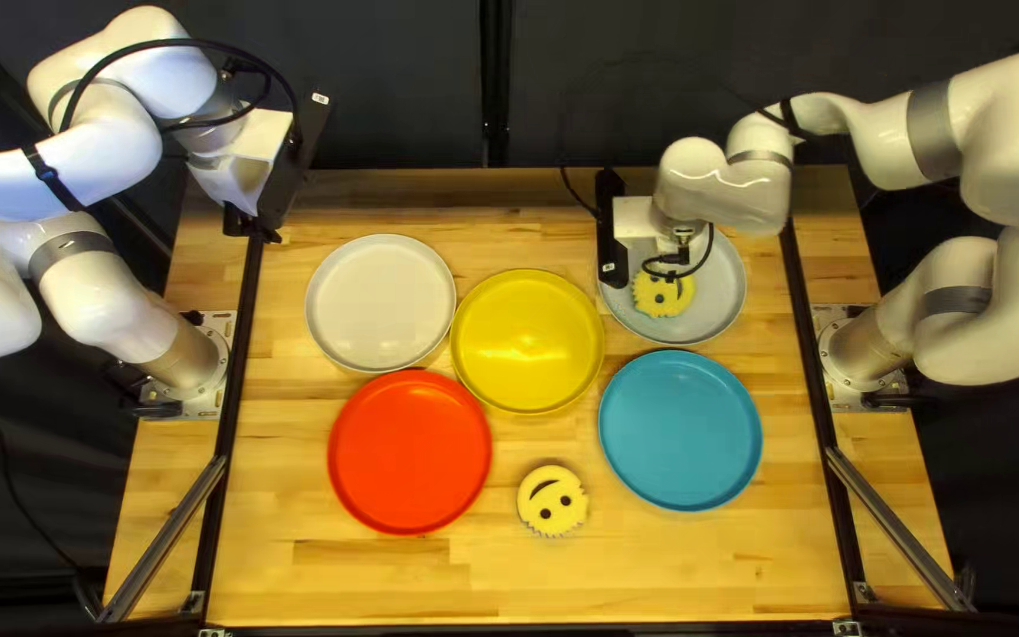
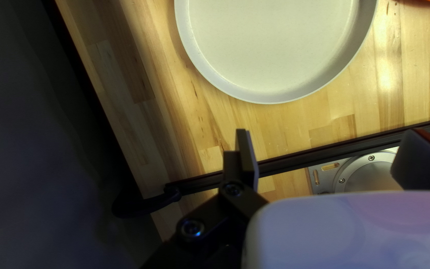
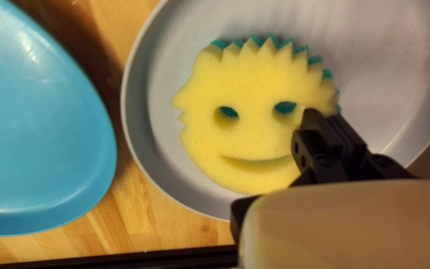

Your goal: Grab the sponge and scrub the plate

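Note:
At the grey plate's left part in the top left view, my right gripper (image 1: 677, 262) is at the edge of a yellow smiley sponge (image 1: 661, 295) resting in the grey plate (image 1: 722, 295). In the right wrist view, my right gripper (image 3: 324, 114) has its fingers close together on the toothed edge of the sponge (image 3: 250, 134); its yellow face is up, green layer below, inside the plate (image 3: 374, 60). My left gripper (image 1: 252, 227) hangs raised beyond the off-white plate (image 1: 380, 303). In the left wrist view, my left gripper (image 2: 329, 142) is open and empty.
A yellow plate (image 1: 527, 342), a red plate (image 1: 411, 452) and a blue plate (image 1: 681, 431) lie around the table's middle. A second smiley sponge (image 1: 552, 500) sits between red and blue. Dark rails (image 1: 228, 401) run along the table's sides.

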You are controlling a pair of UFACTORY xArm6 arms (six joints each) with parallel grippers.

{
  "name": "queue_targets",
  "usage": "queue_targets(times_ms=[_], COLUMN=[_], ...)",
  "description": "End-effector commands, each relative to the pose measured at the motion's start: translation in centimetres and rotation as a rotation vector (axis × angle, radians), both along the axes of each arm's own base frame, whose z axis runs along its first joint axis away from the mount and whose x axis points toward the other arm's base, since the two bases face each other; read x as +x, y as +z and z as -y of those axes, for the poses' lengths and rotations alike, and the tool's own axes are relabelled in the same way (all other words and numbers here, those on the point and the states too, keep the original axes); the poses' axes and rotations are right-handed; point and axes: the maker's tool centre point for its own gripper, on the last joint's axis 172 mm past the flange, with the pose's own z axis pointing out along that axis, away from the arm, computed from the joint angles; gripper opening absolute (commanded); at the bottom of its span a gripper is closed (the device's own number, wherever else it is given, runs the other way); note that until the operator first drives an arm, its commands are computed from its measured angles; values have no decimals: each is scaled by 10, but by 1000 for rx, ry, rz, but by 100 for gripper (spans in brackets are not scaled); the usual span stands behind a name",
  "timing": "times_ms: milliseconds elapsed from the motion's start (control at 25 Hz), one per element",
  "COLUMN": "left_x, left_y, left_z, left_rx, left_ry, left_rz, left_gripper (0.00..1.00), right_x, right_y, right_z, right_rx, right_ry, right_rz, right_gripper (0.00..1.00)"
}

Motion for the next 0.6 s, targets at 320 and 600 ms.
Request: queue_targets(times_ms=[320, 600], left_x=[0, 0], left_y=[0, 0], left_z=[0, 0], left_rx=[0, 0], left_ry=[0, 0], left_rz=[0, 0], left_gripper=[100, 100], right_x=[6, 7], right_y=[-11, -7], right_z=[66, 73], right_rx=[21, 21], right_ry=[-18, -17], right_rz=[45, 41], right_gripper=[0, 0])
